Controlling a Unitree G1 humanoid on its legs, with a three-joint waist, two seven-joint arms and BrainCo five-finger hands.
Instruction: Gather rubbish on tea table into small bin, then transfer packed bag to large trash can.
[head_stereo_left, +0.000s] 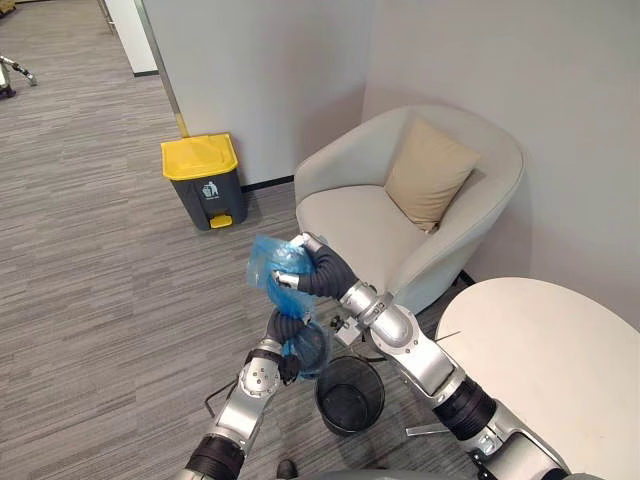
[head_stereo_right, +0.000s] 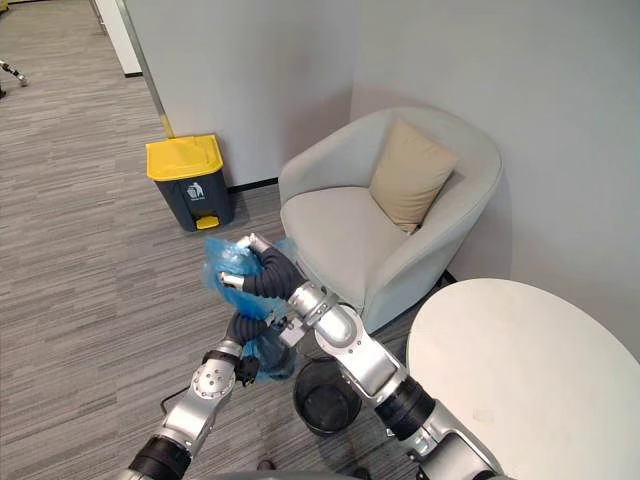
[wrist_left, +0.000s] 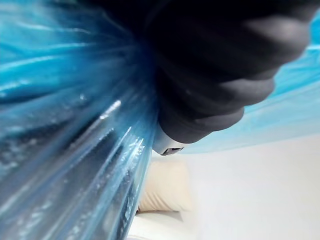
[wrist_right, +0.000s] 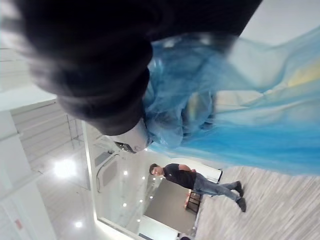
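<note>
One blue bag (head_stereo_left: 268, 262) is held up in the air, pretty much right above the one small black wire bin (head_stereo_left: 350, 395) on the floor. Its bunched top is being let go by the right hand (head_stereo_left: 322, 268), with the fingers opening. The lower part is gripped by the left hand (head_stereo_left: 283, 328), with those fingers closed on the bag. One yellow-lidded large trash can (head_stereo_left: 205, 180) is parked by the wall, well apart from the bag. One armchair (head_stereo_left: 350, 225) with one tan cushion (head_stereo_left: 430, 170) is set just behind the hands, to the right of the can. One round white worktop (head_stereo_left: 540, 350) is seen at the right. One person (wrist_right: 195, 182) is caught far off in the right wrist view.
</note>
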